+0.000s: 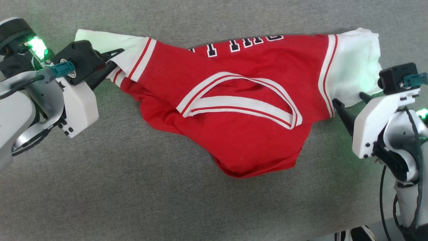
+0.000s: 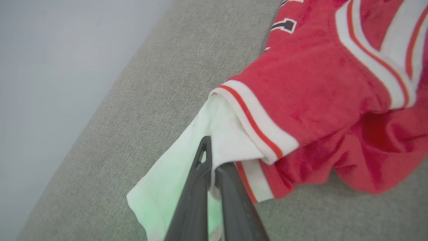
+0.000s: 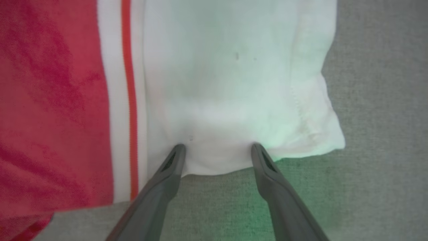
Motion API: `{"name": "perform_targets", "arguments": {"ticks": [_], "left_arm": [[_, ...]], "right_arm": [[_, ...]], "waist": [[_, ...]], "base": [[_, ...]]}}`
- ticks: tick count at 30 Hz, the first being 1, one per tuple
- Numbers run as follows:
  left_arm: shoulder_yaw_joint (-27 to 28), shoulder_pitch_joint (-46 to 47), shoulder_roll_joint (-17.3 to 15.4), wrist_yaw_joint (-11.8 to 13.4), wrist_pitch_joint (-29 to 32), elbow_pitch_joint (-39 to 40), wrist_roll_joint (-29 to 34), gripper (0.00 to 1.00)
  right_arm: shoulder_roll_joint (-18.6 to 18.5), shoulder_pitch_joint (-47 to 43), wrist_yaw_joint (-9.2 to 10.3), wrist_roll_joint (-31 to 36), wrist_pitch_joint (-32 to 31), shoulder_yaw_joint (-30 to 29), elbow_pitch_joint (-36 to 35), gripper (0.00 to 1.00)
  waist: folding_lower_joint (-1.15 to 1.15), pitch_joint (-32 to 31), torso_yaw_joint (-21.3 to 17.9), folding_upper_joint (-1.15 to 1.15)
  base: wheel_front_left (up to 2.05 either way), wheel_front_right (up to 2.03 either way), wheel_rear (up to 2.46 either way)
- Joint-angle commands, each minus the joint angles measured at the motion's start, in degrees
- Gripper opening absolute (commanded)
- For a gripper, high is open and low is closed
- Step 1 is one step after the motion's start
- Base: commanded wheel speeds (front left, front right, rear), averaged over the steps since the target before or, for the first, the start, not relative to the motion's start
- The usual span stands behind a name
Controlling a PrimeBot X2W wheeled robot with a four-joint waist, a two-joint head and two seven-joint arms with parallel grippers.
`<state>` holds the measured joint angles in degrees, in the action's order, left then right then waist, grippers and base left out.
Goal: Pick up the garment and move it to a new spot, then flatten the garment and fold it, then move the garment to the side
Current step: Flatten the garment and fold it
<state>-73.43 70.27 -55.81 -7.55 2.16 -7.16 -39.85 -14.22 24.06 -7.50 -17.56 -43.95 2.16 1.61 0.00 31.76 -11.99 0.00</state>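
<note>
The garment (image 1: 234, 110), a red jersey T-shirt with white sleeves, lies rumpled across the grey cloth-covered table (image 1: 133, 187), its striped V-neck facing up. My left gripper (image 1: 112, 62) is shut on the garment's white left sleeve (image 2: 187, 167); the left wrist view shows its two fingers (image 2: 200, 174) pinching the sleeve fabric. My right gripper (image 3: 217, 149) stands open at the hem of the white right sleeve (image 3: 234, 83), the fingertips touching the fabric edge with the sleeve's hem between them. In the head view this gripper (image 1: 349, 102) sits at the garment's right end.
The grey table surface stretches wide in front of the garment. Its far edge (image 2: 110, 93) runs beside the left sleeve, with pale floor or wall beyond. A dark shoe-like object (image 1: 357, 233) shows past the table's near right corner.
</note>
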Motion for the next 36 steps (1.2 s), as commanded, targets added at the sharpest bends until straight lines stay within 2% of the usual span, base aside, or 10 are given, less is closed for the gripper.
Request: {"name": "perform_targets", "arguments": {"ticks": [1, 4, 6, 7, 8, 16, 27, 30, 35, 36], "left_arm": [[0.08, 0.87, 0.05, 0.15, -0.35, 0.1, -0.19, 0.0], [0.08, 1.22, 0.4, 0.15, -0.82, 0.17, -0.88, 0.0], [0.08, 1.36, 0.72, 0.15, -0.98, -0.04, -1.24, 0.0], [0.08, 1.28, 0.94, 0.15, -1.18, -0.21, -1.43, 0.0], [0.08, 1.13, 1.17, 0.15, -1.35, -0.44, -1.54, 0.0], [0.08, 0.2, 2.53, 0.15, -4.83, -3.42, -5.91, 0.0], [0.11, 2.44, 1.82, 0.15, -12.74, -6.74, -20.64, 0.0], [0.14, 4.97, 2.43, 0.15, -13.33, -8.72, -26.17, 0.0], [1.47, 12.43, 4.03, 0.15, -11.1, -14.33, -34.55, 0.0], [1.47, 12.43, 4.03, 0.15, -11.1, -14.33, -34.55, 0.0]], "right_arm": [[1.53, -0.58, 0.02, 0.41, -1.05, 1.35, 2.52, 1.0], [1.93, 0.05, -0.02, 1.0, -1.68, 3.04, 4.48, 1.0], [1.32, 0.37, -0.06, 1.87, -1.72, 3.93, 5.51, 0.32], [1.2, 0.47, -0.04, 1.87, -1.27, 3.92, 6.11, 0.13], [1.1, 0.74, -0.04, 1.97, -0.78, 3.83, 6.6, 0.0], [-0.9, 3.25, 0.03, 2.33, 6.11, 1.75, 3.42, 0.0], [-0.58, 8.15, 0.03, 1.42, 8.15, -5.86, -7.44, 0.0], [1.63, 14.23, 0.03, 2.58, 8.85, -6.58, -6.15, 0.0], [6.35, 29.19, 0.03, 6.5, 10.23, -6.04, 2.35, 0.0], [6.35, 29.19, 0.03, 6.5, 10.23, -6.04, 2.35, 0.0]], "waist": [[0.0, 0.35, 0.38, 0.0], [0.0, 0.65, 0.8, 0.0], [0.0, 0.67, 1.06, 0.0], [0.0, 0.57, 1.19, 0.0], [0.0, 0.42, 1.3, 0.0], [0.0, -2.7, 1.77, 0.0], [0.0, -4.41, 5.53, 0.0], [0.0, -3.48, 6.46, 0.0], [0.0, -0.79, 7.19, 0.0], [0.0, -0.79, 7.19, 0.0]], "base": [[0.0, 0.0, 0.0], [0.0, 0.0, 0.0], [0.0, 0.0, 0.0], [0.0, 0.0, 0.0], [0.0, 0.0, 0.0], [0.0, 0.0, 0.0], [0.0, 0.0, 0.0], [0.0, 0.0, 0.0], [0.0, 0.0, 0.0], [0.0, 0.0, 0.0]]}}
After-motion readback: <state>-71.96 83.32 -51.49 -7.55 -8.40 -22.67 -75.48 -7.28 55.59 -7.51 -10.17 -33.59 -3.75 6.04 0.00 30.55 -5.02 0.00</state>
